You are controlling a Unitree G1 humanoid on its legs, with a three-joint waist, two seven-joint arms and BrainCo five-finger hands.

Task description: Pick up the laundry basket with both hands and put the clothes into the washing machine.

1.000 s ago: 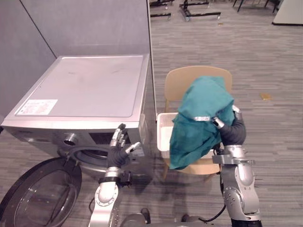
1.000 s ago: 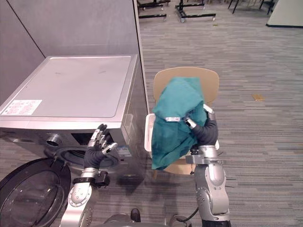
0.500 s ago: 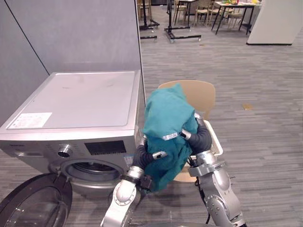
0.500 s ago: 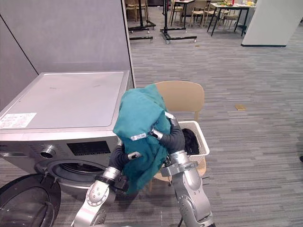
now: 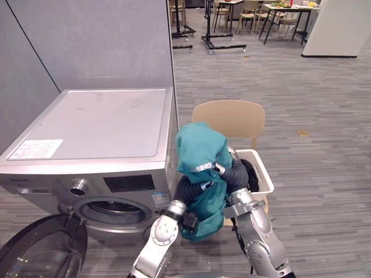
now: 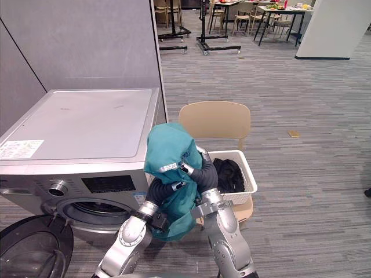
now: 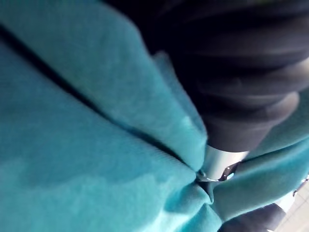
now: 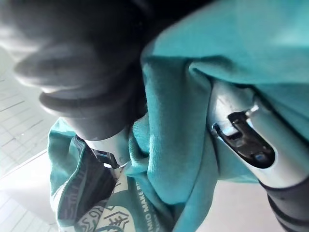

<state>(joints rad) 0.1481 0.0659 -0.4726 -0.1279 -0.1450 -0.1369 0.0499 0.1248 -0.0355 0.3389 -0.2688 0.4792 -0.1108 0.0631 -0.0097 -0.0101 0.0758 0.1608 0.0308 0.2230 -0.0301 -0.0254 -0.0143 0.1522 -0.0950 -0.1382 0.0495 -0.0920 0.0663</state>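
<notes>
Cloth takes the middle of the left eye view: a thick teal top (image 5: 200, 150) with a small white label hangs in the air off the front right corner of the washing machine (image 5: 98, 124), humped over both hands. The right hand (image 5: 229, 171) holds it near the label, and the left hand (image 5: 194, 188) is closing on its lower folds. In the right eye view, a white basket (image 6: 249, 174) of dark clothes (image 6: 229, 174) rests on the seat of the chair (image 6: 214, 119) just behind, and the machine's round door (image 6: 29, 249) stands open. The left wrist view shows creased teal folds pressed close; that hand is closing on them. The right wrist view shows a ribbed hem and pale print, gathered round the right hand.
</notes>
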